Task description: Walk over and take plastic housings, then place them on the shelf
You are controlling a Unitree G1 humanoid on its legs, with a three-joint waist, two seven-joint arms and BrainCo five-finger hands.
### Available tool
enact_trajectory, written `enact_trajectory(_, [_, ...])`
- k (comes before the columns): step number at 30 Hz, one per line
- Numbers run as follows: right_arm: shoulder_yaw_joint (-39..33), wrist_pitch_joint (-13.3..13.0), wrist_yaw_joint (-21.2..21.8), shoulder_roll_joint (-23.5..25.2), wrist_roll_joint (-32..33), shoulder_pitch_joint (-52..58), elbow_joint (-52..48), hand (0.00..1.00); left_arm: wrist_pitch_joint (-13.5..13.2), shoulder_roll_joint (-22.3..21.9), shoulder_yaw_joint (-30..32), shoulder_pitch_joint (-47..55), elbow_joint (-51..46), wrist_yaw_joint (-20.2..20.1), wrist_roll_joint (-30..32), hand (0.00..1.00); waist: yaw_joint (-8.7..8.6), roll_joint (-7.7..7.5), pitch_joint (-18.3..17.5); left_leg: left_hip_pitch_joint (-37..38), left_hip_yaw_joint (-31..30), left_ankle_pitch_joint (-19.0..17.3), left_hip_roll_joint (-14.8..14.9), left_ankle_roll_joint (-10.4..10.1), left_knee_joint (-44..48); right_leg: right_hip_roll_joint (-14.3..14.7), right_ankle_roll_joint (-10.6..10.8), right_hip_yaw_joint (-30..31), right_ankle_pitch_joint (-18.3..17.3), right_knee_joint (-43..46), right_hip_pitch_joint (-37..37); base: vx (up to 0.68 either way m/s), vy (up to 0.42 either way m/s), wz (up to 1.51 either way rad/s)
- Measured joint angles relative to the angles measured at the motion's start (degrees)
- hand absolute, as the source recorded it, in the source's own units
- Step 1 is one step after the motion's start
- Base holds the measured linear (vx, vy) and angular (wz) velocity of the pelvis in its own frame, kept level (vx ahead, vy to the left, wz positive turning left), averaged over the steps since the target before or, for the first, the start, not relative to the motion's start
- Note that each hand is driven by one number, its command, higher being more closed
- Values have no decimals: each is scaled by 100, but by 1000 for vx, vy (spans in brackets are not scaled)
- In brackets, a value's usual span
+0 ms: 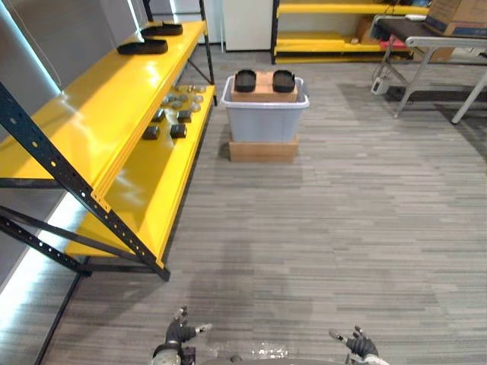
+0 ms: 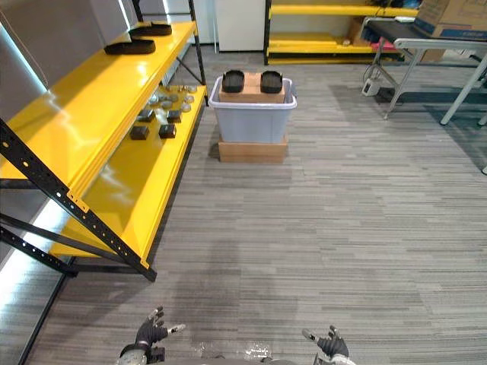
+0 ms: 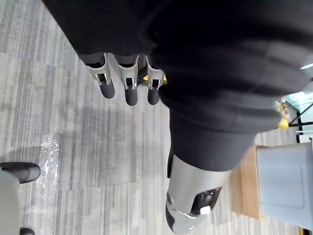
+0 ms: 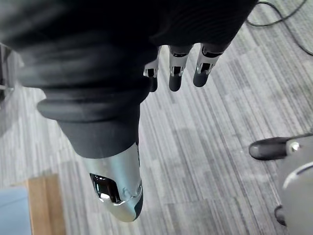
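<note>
plastic housings (image 1: 245,80) side by side atop the bin (image 1: 264,122), well ahead, about at the centre; left hand (image 1: 179,331) nearer; right hand (image 1: 361,346) likewise spread, empty.

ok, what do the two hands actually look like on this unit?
Both match. The left hand and right hand have a dark ribbed cover over the back and wrist, bulging like a soft bellows. Silver fingers end in rounded dark tips, with small dark cut-outs in the silver part. The thumb is a thicker silver shell with a glossy dark inset.
</note>
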Motion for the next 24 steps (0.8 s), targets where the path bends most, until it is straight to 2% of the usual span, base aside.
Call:
enact_trajectory(10, [-6,2,90,-155,4,-81,-11,0,-4,31,72,12,-99,-5,207,0,-61,100,57,45,21,-45,21,33,17,18,28,50,1,-6,32,-25,-2,-2])
enact_trajectory(13, [-39,4,86,-221,6,-74,-13,0,-4,39,272,30,-120,-2,204,0,-63,120,56,32,81,-80,44,37,17,44,22,107,67,-103,30,-80,11,-13])
enact_trajectory(18, [-56,30,64,-226,7,-65,-175,0,-3,51,297,71,-355,5,183,0,-60,169,28,-205,195,-189,74,44,57,74,51,198,79,-230,-164,-46,7,-15])
enact_trajectory(24, [-278,31,-40,-201,80,-154,-236,0,-6,33,302,51,-595,55,139,0,-56,232,-10,-506,301,-586,140,114,648,101,171,260,-50,-64,-306,115,12,-10])
